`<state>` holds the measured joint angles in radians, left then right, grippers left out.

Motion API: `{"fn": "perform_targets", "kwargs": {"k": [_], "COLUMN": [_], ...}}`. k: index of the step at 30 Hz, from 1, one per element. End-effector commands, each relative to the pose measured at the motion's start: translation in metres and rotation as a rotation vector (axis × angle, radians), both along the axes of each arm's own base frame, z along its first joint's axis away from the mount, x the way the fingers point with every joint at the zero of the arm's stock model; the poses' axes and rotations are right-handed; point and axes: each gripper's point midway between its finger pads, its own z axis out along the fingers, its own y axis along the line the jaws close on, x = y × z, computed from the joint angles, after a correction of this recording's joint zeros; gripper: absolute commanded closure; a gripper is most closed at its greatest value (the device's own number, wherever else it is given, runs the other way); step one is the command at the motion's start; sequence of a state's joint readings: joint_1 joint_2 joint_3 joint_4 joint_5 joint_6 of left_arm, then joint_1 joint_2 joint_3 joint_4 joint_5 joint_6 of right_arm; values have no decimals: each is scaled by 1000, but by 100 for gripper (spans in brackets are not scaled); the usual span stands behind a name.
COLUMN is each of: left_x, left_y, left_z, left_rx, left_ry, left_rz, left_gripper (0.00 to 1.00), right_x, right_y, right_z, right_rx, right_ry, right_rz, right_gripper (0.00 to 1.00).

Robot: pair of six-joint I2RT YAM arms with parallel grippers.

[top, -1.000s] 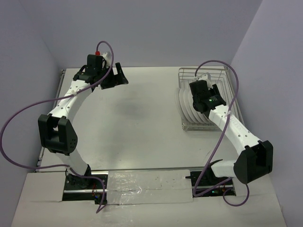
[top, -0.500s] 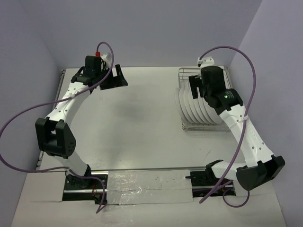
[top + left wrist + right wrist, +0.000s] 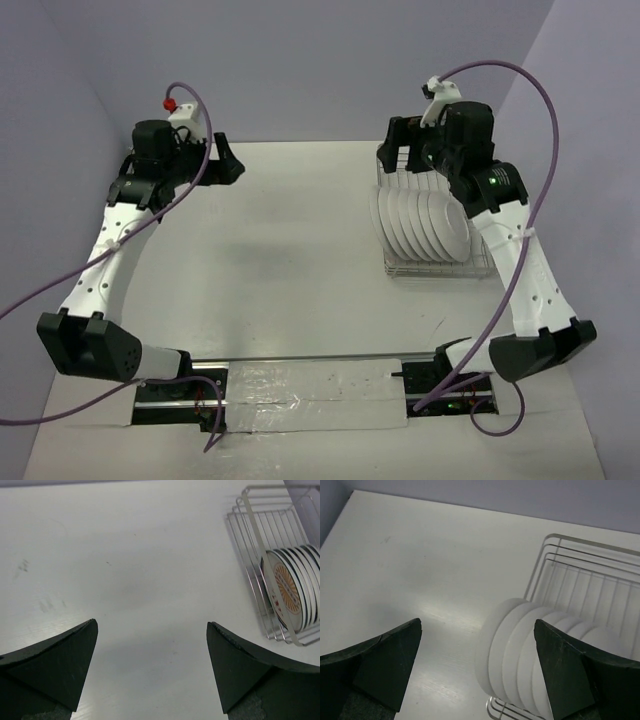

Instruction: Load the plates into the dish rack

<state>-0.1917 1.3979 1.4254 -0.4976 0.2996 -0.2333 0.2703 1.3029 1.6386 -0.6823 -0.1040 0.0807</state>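
Your right gripper [image 3: 393, 150] sits at the upper right of the top view, over the far left corner of the dish rack [image 3: 400, 268]. Its fingers are spread wide and there is nothing between them. The plates [image 3: 425, 222] stand on edge in one tight row inside the rack, packed toward the rack's near end. They are just below the gripper in frame and apart from it. The far end of the rack shows bare wire.

In your right wrist view the plates' plain white backs fill the lower right. The nearest plate's rim falls between the two fingers but lower down, with no contact. The rack's bars run off to the upper right.

Your left gripper [image 3: 228, 158] is at the upper left of the top view, over the bare table [image 3: 290, 250], well apart from the rack. Its fingers are also wide, with only table between them. In your left wrist view the rack is at the upper right, and the front plate shows a grey rim and a red-orange centre. The dark-banded rims of the other plates are stacked behind it.
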Motion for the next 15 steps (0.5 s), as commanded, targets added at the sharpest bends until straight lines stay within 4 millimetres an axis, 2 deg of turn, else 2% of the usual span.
{"fn": "perform_targets", "kwargs": {"k": [1, 3, 4, 5, 8, 10, 15], "left_x": [3, -3, -8, -10, -12, -9, -9], "left_y": [33, 40, 43, 45, 53, 54, 49], "left_z": [33, 29, 34, 24, 24, 21, 31], "left_rx": [49, 45, 41, 43, 54, 57, 44], "left_ry": [-129, -123, -142, -127, -129, -114, -128], "left_rz": [73, 93, 100, 105, 125, 129, 103], "left_gripper": [1, 1, 1, 1, 1, 1, 1], "right_x": [15, 24, 25, 27, 27, 27, 18], "right_y": [28, 33, 35, 38, 43, 43, 48], "right_z": [15, 8, 5, 2, -3, -3, -4], "right_rx": [114, 120, 116, 111, 87, 83, 25], "right_ry": [-12, 12, 19, 24, 34, 33, 15], "right_rz": [86, 90, 92, 99, 107, 106, 101], "right_gripper": [0, 0, 0, 0, 0, 0, 0]}}
